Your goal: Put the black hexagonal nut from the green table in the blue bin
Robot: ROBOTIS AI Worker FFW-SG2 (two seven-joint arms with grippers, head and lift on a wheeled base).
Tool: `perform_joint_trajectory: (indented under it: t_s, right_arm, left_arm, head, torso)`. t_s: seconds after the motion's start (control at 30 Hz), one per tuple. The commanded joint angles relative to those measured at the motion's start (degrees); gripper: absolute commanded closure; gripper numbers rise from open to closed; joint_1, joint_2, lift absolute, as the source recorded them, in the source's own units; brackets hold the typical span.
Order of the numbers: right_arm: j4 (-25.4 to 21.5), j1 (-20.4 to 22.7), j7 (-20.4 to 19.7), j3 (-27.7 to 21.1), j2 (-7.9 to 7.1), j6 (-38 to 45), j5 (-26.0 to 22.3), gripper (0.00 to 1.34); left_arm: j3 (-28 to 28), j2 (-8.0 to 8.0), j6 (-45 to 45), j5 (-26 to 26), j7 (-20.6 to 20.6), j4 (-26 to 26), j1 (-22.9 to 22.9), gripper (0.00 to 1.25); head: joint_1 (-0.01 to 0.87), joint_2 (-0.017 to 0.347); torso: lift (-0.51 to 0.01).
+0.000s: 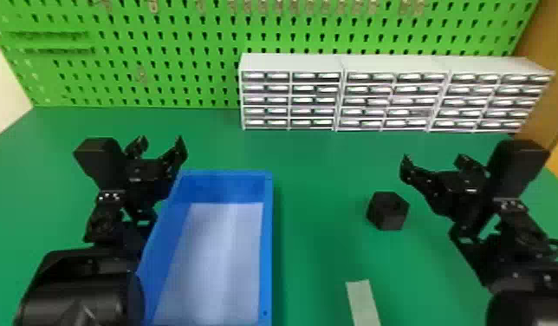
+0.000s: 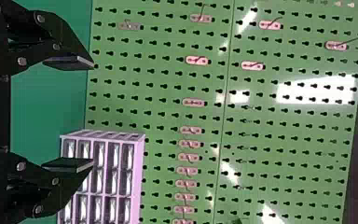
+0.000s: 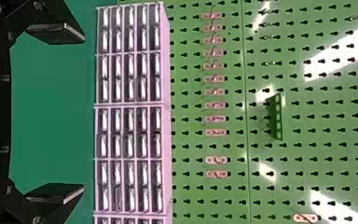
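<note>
Nut (image 1: 387, 211), 1 corner rightward, long axis unclear.

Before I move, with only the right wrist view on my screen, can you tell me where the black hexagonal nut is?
Observer: In the head view, the black hexagonal nut sits on the green table, between the blue bin and the right gripper, closer to that gripper.

Operator: Anything else lying near it?

Observer: Yes, a pale strip lies flat on the table, nearer the robot than the nut.

Operator: And what about the left gripper?

Observer: The left gripper is by the bin's far left corner in the head view, its fingers apart with nothing held between them.
</note>
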Motion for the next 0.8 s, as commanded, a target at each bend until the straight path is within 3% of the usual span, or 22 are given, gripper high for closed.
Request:
perform_joint_trajectory:
  t_s: [0.0,0.5,0.77]
  right_arm:
    - [-0.4,-1.6,0.0,-0.1,-0.01,4.2,0.3,0.17]
    - [-0.8,-8.0,0.0,-1.1,-0.36,19.9,2.4,0.17]
    - [-0.7,-11.6,0.0,-1.5,-1.24,27.6,2.8,0.17]
  left_arm:
    - [0.0,-0.15,0.1,0.0,0.0,0.0,0.1,0.51]
    - [0.0,-0.15,0.1,-0.4,0.0,0.1,0.0,0.51]
    - [0.2,-0.15,0.0,-0.4,0.0,0.1,0.0,0.51]
  head:
    - [0.686,0.051]
    - [0.686,0.051]
    - [0.686,0.051]
  torso:
    - [-0.097]
    - [-0.097]
    - [-0.097]
